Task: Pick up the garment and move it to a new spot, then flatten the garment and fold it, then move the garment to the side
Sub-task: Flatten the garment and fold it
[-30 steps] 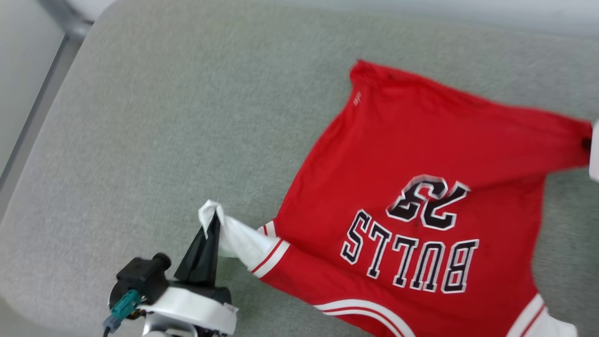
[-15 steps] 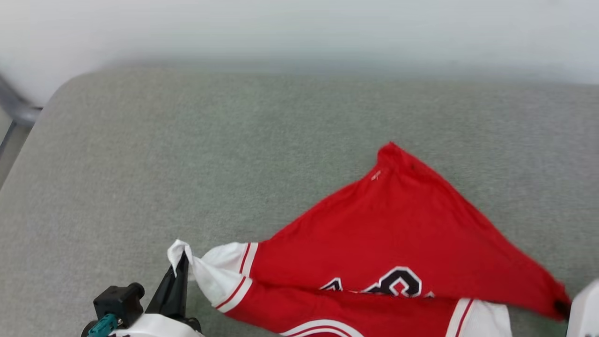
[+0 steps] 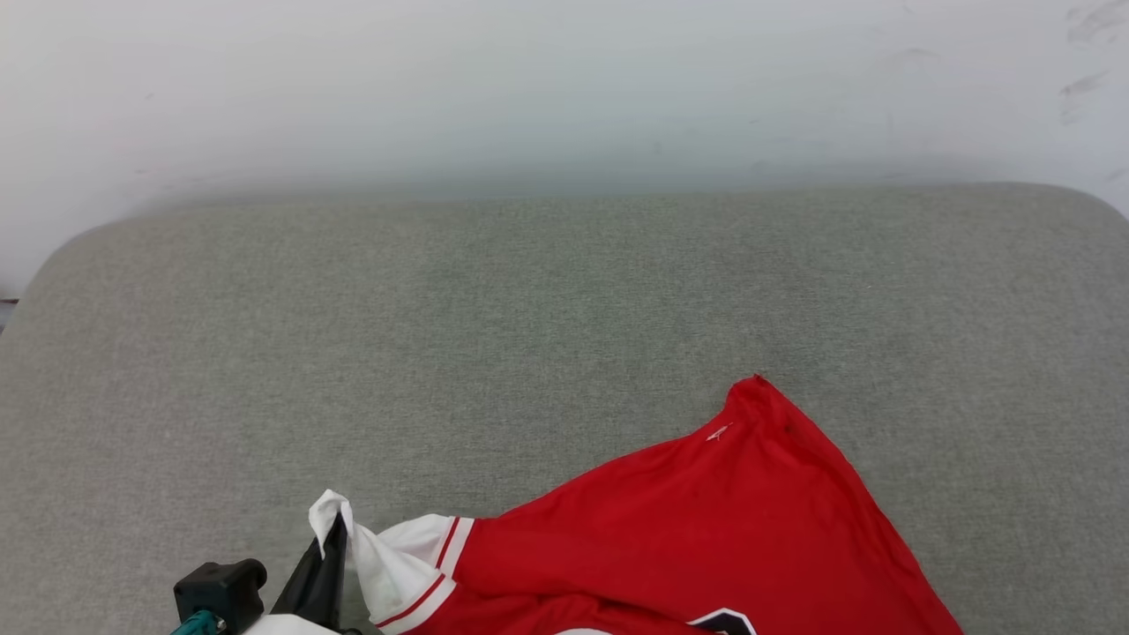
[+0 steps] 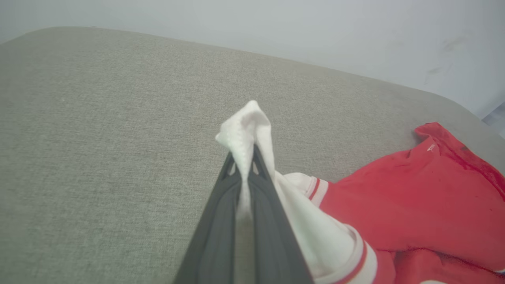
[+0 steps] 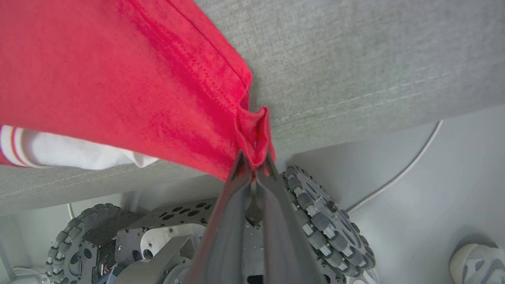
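Head camera has tilted up; left gripper [image 4: 245, 159] pinches garment [image 3: 706, 520] by its white corner, right gripper [image 5: 254, 163] by its red hem. Cloth now drawn toward grey cushion [image 3: 441, 353] near edge: relocation underway.

I count one garment [image 3: 706, 529], red with white trim. One grey padded surface [image 3: 529, 309]. Two grippers: left gripper [image 4: 242, 157] and right gripper [image 5: 254, 157], two dark fingers [image 4: 221, 221] apiece, so four total. Two roller wheels [image 5: 319, 221]. One pale cable [image 5: 406, 165]. One shoe [image 5: 477, 262], partly cut off.
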